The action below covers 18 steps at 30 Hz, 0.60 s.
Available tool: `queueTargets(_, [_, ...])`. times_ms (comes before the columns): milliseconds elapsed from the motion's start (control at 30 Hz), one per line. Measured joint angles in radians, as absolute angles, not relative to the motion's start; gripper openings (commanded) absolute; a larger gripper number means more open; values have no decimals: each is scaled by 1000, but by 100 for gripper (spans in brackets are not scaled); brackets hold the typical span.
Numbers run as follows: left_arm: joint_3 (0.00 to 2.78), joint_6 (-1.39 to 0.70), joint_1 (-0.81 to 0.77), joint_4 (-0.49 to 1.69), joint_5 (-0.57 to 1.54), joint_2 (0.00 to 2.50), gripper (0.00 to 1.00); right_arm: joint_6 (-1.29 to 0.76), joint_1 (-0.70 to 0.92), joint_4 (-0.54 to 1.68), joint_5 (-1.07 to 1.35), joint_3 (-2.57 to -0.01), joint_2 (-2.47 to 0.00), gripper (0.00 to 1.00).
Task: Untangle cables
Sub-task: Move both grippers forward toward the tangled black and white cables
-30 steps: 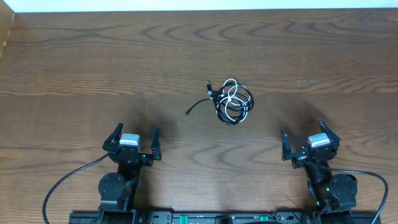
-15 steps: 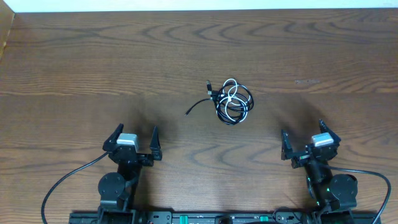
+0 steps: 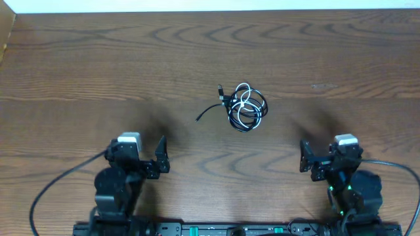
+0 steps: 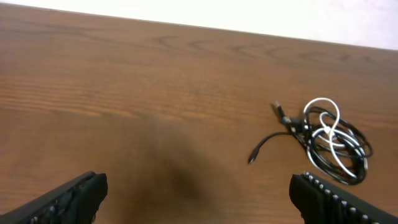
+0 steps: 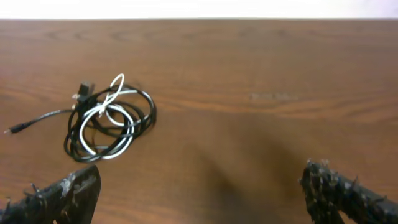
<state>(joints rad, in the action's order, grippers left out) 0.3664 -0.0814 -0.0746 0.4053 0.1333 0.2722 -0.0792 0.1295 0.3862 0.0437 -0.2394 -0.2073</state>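
The black cable [image 3: 257, 105] and the white cable [image 3: 244, 99] lie tangled in one small coil on the wooden table [image 3: 98, 72], near its middle. A black tail with a plug [image 3: 199, 119] runs out to the left. The coil also shows in the left wrist view [image 4: 348, 149], at the right, and in the right wrist view [image 5: 134, 127], at the left. My left gripper [image 3: 138, 149] [image 4: 199, 193] is open and empty, near the front edge, well left of the coil. My right gripper [image 3: 328, 156] [image 5: 200, 183] is open and empty, front right of the coil.
The thick black arm wires [image 3: 59, 193] [image 3: 394, 167] trail at the front corners. The arm bases and a black rail [image 3: 210, 229] line the front edge. The table's far edge meets a white wall [image 3: 210, 5].
Both wrists have shifted a little at the front of the table, and their fingers look shorter from above. The cables have not moved. Both grippers stay open.
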Motion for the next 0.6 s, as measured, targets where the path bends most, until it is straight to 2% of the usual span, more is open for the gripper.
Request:
queueTargets(267, [660, -84, -75, 646, 137, 534, 98, -88, 130, 509, 43, -452, -494, 99])
queueTargets(600, [1050, -86, -75, 1056, 178, 894, 98, -68, 130, 823, 53, -797, -941, 99])
